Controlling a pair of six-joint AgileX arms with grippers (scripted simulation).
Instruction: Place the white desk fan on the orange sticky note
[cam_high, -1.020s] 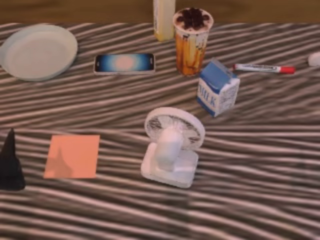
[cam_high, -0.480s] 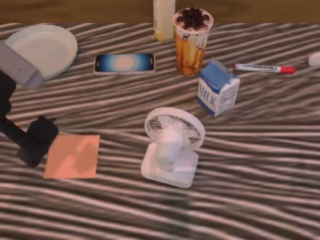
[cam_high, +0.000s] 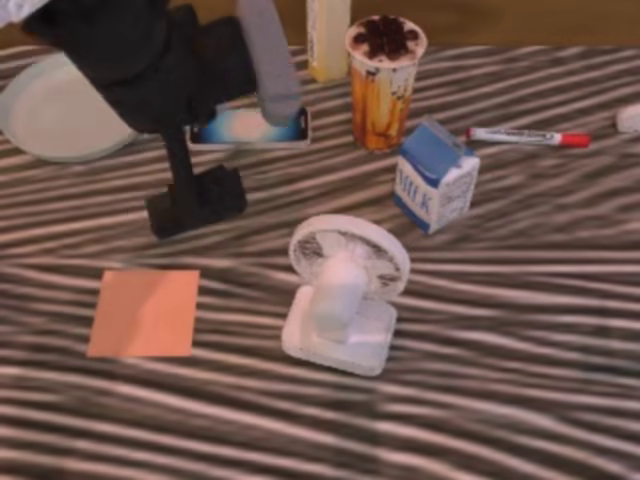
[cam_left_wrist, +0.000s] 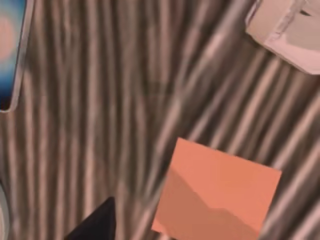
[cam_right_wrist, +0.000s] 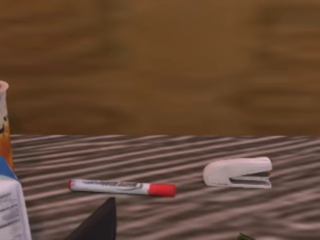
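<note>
Left tool over the tabletop's left half; fan and note untouched.

The left tool (cam_high: 196, 202) hangs above the striped tabletop (cam_high: 500, 330); whether it is apart or together cannot be told. Its arm covers part of the phone (cam_high: 250, 127) and plate (cam_high: 50, 115). The orange sticky note (cam_high: 144, 313) lies near it; the white desk fan (cam_high: 345, 292) stands upright right of both. The right tool is out of the top view.

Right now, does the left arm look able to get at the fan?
Probably yes. The left gripper hangs over bare cloth between the phone and the fan, with nothing standing between them; the milk carton sits off to the fan's far side.
</note>
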